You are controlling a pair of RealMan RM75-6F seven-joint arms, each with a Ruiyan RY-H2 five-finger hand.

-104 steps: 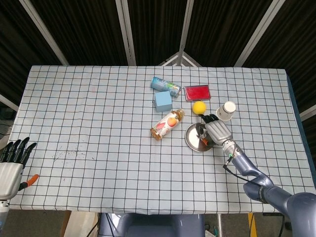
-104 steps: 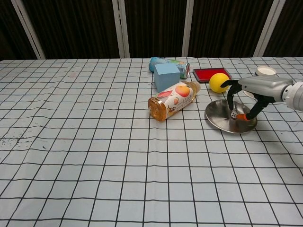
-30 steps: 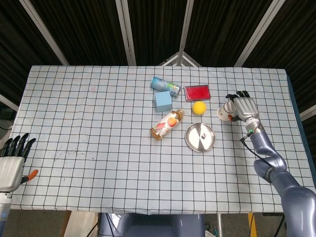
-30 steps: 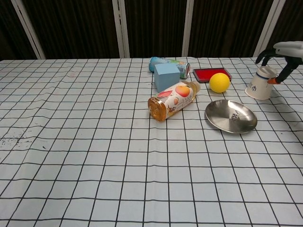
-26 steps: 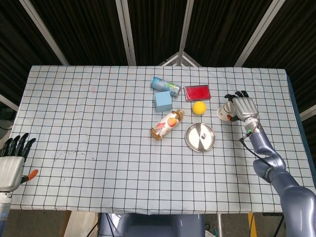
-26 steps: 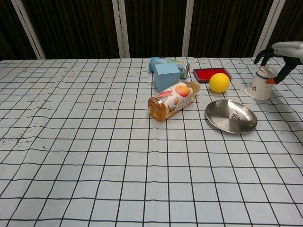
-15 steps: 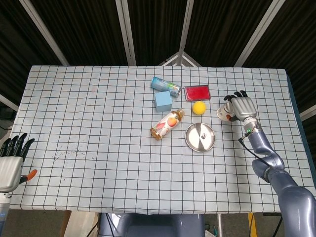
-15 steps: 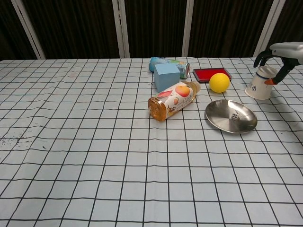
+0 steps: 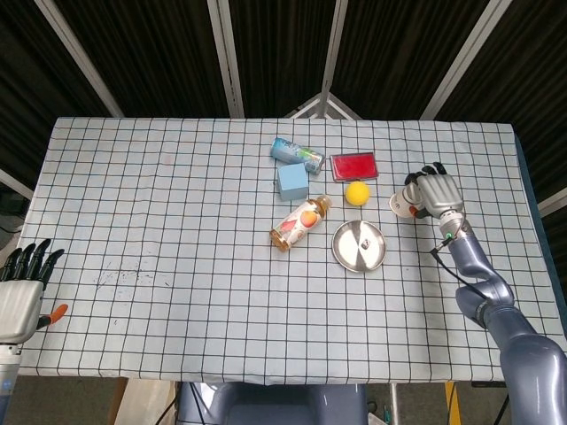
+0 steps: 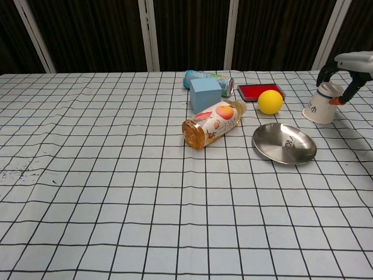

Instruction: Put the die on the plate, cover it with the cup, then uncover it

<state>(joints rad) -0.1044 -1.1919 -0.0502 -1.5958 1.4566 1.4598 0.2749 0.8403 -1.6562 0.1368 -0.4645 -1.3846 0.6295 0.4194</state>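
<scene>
Lying in the round silver metal plate is the small white die, uncovered, near the middle of the checked tabletop. Just right of the plate, the white paper cup stands upside down with the right hand arched over it, fingers curled around its upper end; whether they actually grip it cannot be told. The left hand hangs off the near left edge of the tabletop, fingers straight and holding nothing. A yellow ball sits just behind the plate.
</scene>
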